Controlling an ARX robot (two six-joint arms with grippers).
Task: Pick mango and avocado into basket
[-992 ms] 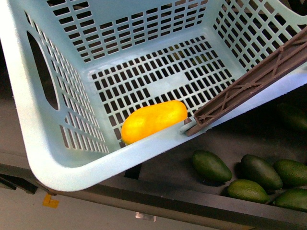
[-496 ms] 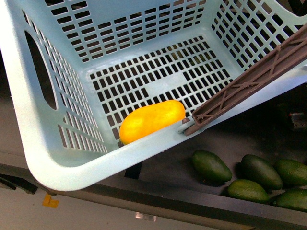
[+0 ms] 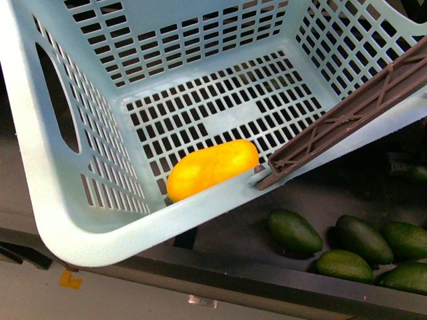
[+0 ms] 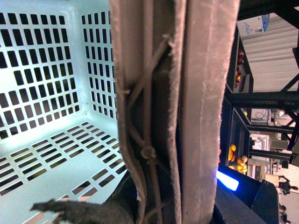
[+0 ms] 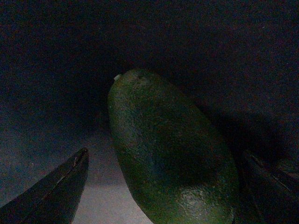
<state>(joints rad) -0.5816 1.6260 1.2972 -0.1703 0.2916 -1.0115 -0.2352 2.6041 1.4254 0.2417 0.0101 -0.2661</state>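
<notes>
Right wrist view: right hand hanging open, fingers straddling avocado for pickup, not yet gripping; mango lying inside basket.

Dark shelf, pale grey floor

No word, number or brand can be read in any view. In the left wrist view, a pale panel far in the background carries small blue marks, too small and blurred to make out. In the front view, a small yellow tag lies below the near corner of the basket, with nothing legible on it.
</notes>
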